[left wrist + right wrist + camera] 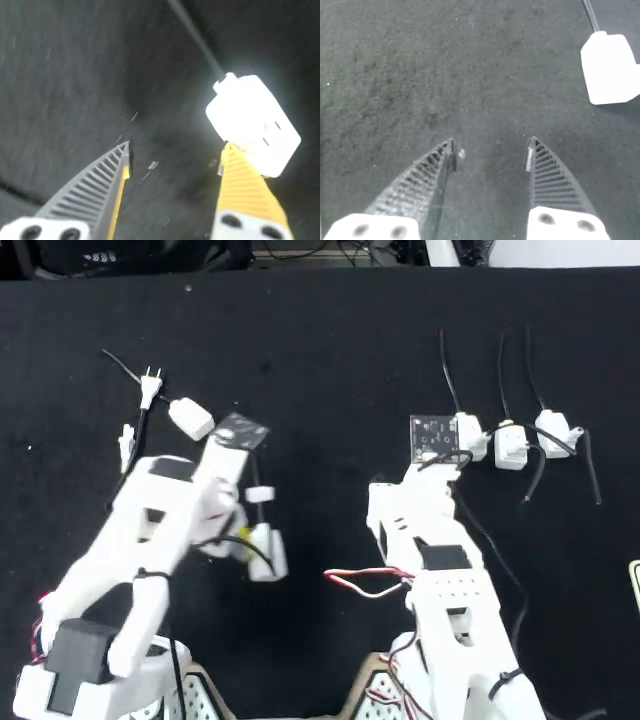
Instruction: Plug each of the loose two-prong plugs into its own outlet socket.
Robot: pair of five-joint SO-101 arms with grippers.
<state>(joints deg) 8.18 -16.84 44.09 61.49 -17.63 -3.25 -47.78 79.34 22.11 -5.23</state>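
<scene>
A white outlet socket (pixel 190 418) lies at the left of the black table, its two slots facing up in the left wrist view (pixel 252 122). My left gripper (pixel 175 147) is open, and the yellow finger (pixel 245 185) rests against the socket's edge. Two loose white two-prong plugs (pixel 150 386) (pixel 125 445) on black cords lie well beyond it, to the left. My right gripper (pixel 491 142) is open over bare cloth, with a white socket block (pixel 610 67) off to one side. Three white socket blocks (pixel 510 445) with black cords sit in a row at the right.
The black cloth (pixel 320 360) covers the whole table. A red and white cable (pixel 365 580) loops from the right arm's base. The left arm's body (pixel 150 530) hides part of the plug cords. Open cloth lies between the arms.
</scene>
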